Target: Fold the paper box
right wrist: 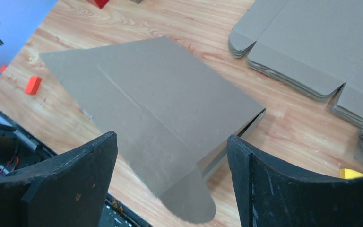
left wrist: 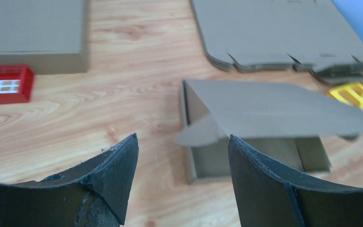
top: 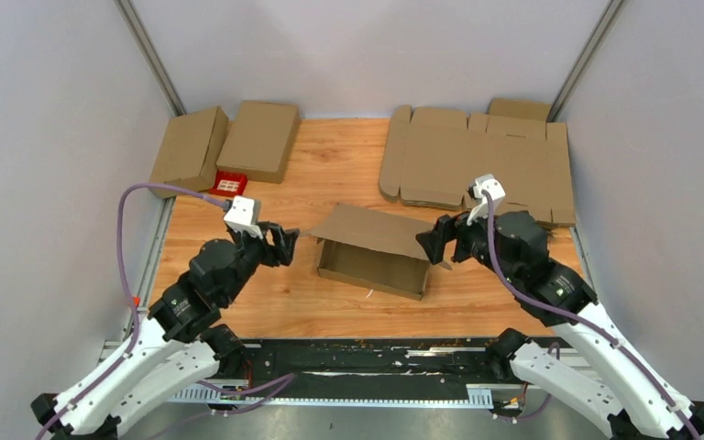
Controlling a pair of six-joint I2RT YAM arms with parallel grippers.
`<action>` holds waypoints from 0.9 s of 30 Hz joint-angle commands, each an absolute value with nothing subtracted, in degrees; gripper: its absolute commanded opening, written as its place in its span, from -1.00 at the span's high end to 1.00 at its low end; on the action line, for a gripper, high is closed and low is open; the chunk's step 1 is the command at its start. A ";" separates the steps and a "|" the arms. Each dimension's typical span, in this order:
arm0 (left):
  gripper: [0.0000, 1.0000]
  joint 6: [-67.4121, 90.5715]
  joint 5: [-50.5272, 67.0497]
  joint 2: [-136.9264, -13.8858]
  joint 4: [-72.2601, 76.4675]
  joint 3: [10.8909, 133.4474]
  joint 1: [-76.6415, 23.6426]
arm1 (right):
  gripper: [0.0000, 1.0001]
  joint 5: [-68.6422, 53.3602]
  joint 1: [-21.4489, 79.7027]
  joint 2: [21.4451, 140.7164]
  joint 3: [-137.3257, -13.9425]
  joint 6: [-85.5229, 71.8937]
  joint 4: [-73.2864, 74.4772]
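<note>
The brown paper box (top: 373, 264) lies mid-table, its tray formed and its lid (top: 371, 227) raised and leaning over the opening. My left gripper (top: 286, 246) hovers just left of the box, open and holding nothing. In the left wrist view the box (left wrist: 246, 156) shows beyond the left gripper (left wrist: 183, 142), with a rounded lid tab (left wrist: 198, 134) between the fingertips but apart from them. My right gripper (top: 433, 244) stands open at the box's right end. From the right wrist, the lid (right wrist: 156, 101) and its rounded tab (right wrist: 189, 201) lie between the spread fingers of the right gripper (right wrist: 172, 142), untouched.
Two folded boxes (top: 258, 139) and a small red object (top: 229, 184) sit at the back left. A stack of flat box blanks (top: 481, 163) fills the back right, with a yellow object (left wrist: 349, 92) beside it. A black rail (top: 357, 357) runs along the near edge.
</note>
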State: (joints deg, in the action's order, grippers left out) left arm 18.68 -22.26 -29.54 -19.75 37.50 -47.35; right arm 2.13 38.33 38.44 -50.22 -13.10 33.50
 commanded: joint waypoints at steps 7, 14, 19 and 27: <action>-0.38 21.35 1.56 -48.52 -3.94 40.55 -32.52 | -0.15 -8.55 33.86 55.18 -50.67 -14.49 22.49; -0.19 24.44 3.93 -54.29 -0.41 31.94 -32.52 | 0.07 -9.27 33.43 56.66 -36.07 -18.19 14.47; -0.17 27.04 4.47 -56.20 5.54 23.57 -32.52 | 0.11 -11.26 33.14 60.47 -29.78 -21.32 8.33; -0.18 26.02 3.49 -55.30 3.50 23.96 -32.51 | 0.01 -11.44 33.11 60.11 -32.82 -18.43 12.85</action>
State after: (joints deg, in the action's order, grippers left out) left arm 25.89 3.42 -57.71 2.11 22.35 -32.62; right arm -10.70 33.19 61.08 -30.48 -19.44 10.52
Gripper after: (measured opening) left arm 0.586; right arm 0.456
